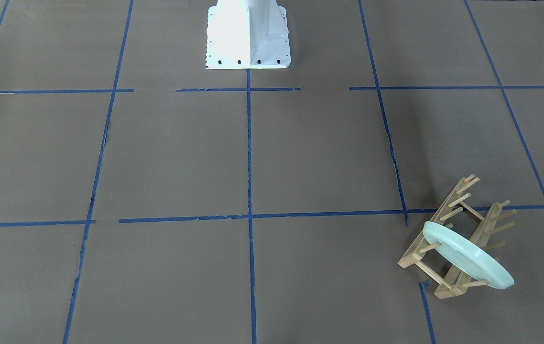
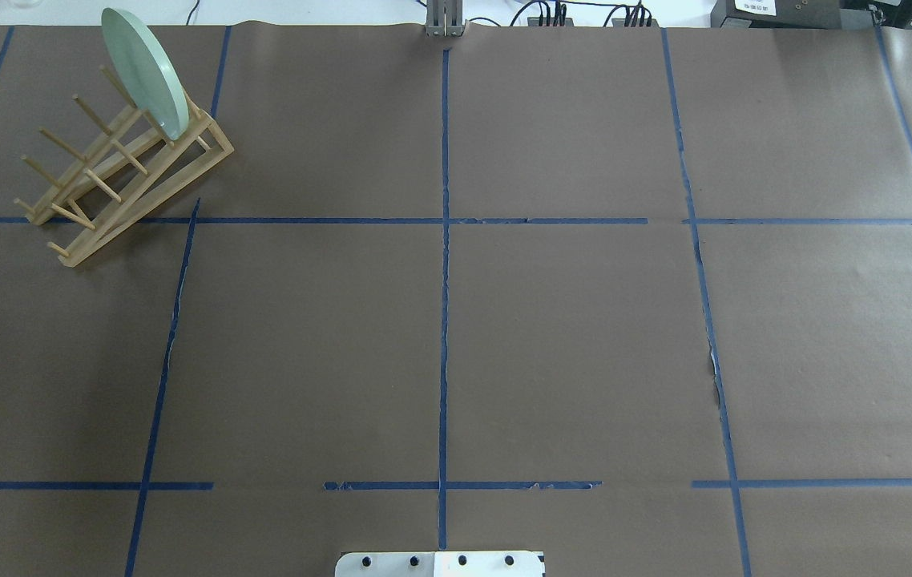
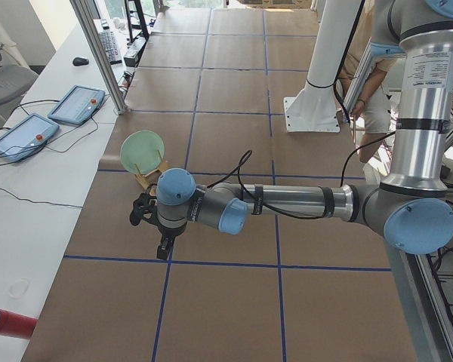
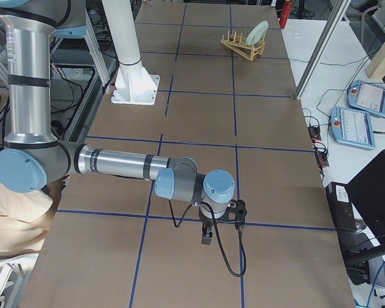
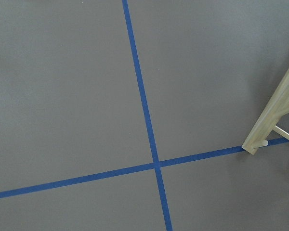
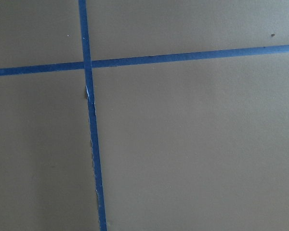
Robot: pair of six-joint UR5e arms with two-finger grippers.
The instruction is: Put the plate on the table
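Pale mint-green round glossy plate (image 2: 143, 72) stands on edge in the far end slot of a slanted wooden peg rack (image 2: 127, 172), at the far left of the brown paper-covered, blue-taped table (image 2: 568, 336). The left gripper (image 3: 164, 249) hangs above the table near the rack's foot. The right gripper (image 4: 206, 236) is well apart, so the left arm is nearer. Both grippers are open.

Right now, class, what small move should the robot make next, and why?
Probably bring the left gripper over toward the plate: it stands on edge in the wooden rack, unheld, and that gripper is the nearer one.
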